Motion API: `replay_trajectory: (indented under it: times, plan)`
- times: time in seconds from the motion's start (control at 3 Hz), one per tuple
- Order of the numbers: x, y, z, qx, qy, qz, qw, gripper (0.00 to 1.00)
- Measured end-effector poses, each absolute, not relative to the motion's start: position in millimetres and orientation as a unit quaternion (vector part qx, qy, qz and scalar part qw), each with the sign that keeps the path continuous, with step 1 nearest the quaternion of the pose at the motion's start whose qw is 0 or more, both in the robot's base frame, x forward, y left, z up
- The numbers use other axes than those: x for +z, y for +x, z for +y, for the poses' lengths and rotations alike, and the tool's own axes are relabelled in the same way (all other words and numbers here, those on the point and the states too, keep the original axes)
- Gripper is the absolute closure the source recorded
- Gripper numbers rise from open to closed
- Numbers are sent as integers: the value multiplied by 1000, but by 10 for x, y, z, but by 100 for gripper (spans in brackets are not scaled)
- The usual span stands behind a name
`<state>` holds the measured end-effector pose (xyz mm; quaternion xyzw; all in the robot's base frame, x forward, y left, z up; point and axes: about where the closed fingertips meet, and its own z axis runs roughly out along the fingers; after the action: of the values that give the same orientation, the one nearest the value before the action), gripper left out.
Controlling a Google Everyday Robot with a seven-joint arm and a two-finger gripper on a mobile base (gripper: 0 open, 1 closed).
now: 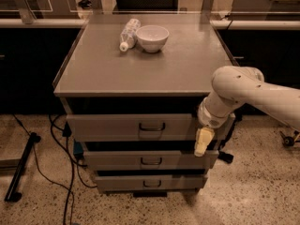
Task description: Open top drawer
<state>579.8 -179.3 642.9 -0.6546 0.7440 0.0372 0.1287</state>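
— Where is the top drawer seen?
— The top drawer (108,127) is found at centre frame, under the cabinet top (154,74).
— And the gripper?
— The gripper (201,146) is held at the drawer's right end, pointed down; whether it is closed cannot be told.

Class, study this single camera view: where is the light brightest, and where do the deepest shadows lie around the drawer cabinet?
Camera view: warm overhead light is brightest on the cabinet top and white bowl; dark shadow bands lie under the top's overhang, above the top drawer, and between the lower drawers; the gripper, at the top drawer's right end, catches pale light.
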Motion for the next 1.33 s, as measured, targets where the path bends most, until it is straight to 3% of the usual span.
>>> replay_trajectory:
  times: [0.67, 1.33]
  plan:
    - [6441, 5707, -1742, 42, -659, 743, 104, 0]
    - [6543, 5364, -1898, 74, -652, 754, 33, 0]
